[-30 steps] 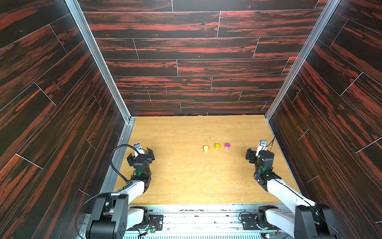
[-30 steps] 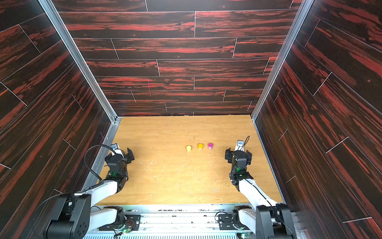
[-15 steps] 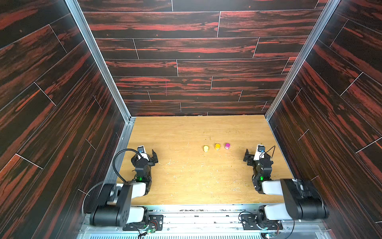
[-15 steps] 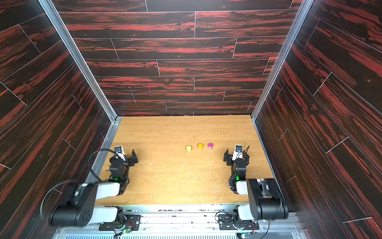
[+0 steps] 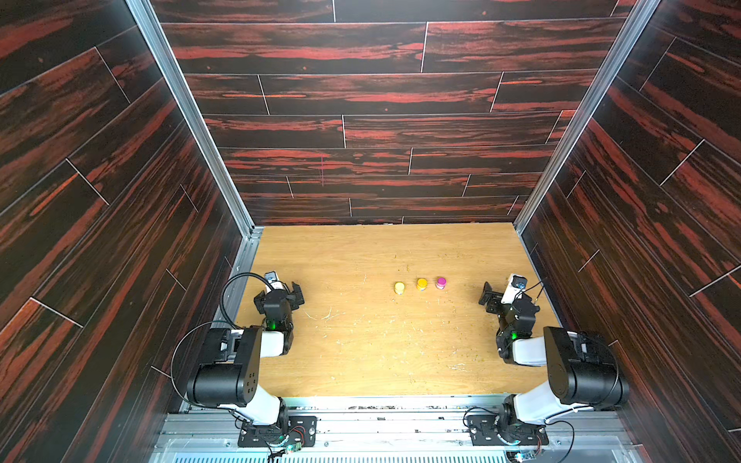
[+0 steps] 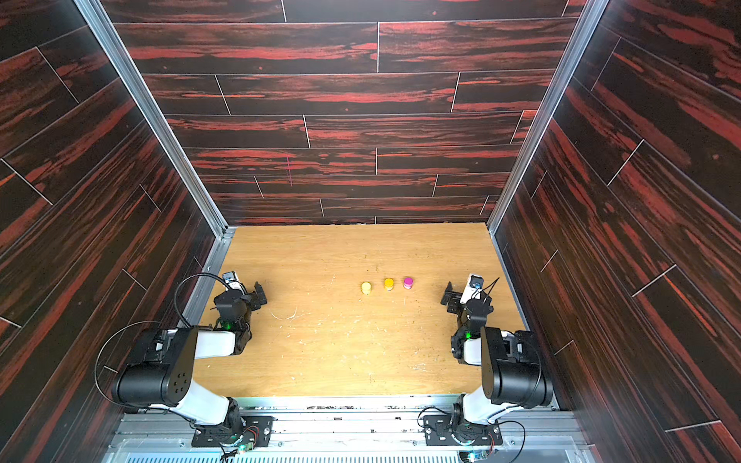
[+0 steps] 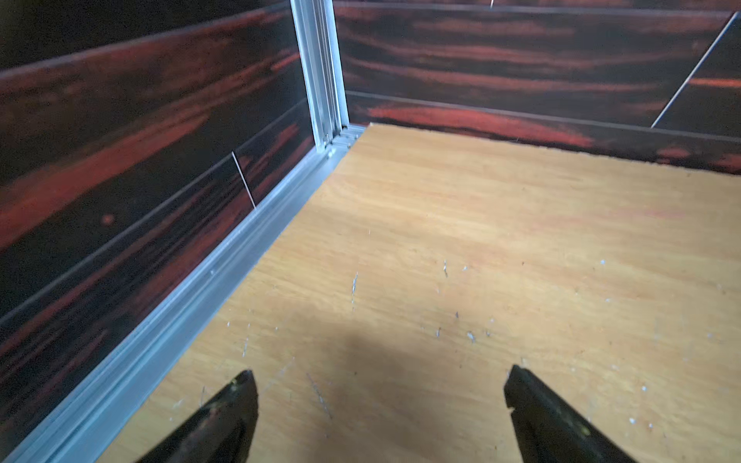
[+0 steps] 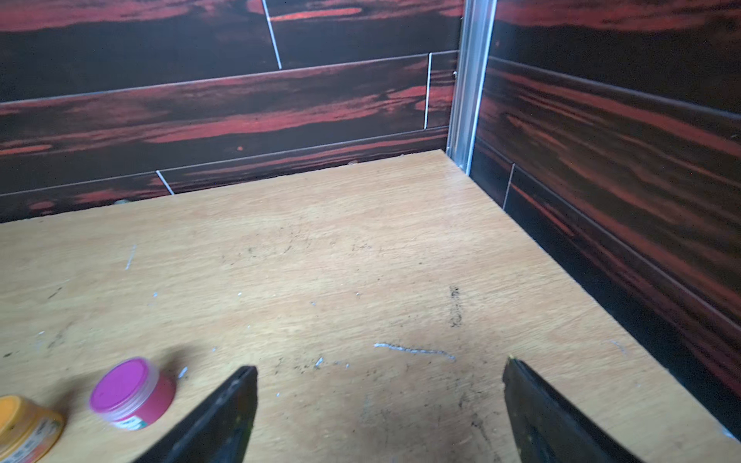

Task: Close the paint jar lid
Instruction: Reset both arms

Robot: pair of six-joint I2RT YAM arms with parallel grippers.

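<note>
A yellow jar (image 5: 399, 287), an orange jar (image 5: 421, 284) and a pink jar (image 5: 441, 283) of paint stood in a short row on the wooden table (image 5: 361, 360), at about 1 o'clock from its centre in both top views. The yellow one was at the 9 o'clock end, the orange in the middle and the pink at the 3 o'clock end. They were near one another but not touching. In the right wrist view the pink jar was upright with its pink lid (image 8: 120, 385) sitting flat on top; whether it was screwed tight could not be told. The orange jar beside it, cut off by the frame edge, was capped too

The left gripper (image 7: 379, 379) sat low by the table's 9 o'clock edge, close to the side wall (image 7: 120, 160), its jaws spread wide with only bare wood between them. The right gripper (image 8: 379, 371) was by the 3 o'clock edge, at 3 o'clock of the pink jar and apart from it, jaws likewise wide and empty. Both pointed roughly toward 12 o'clock, at the far wall (image 5: 361, 120)
</note>
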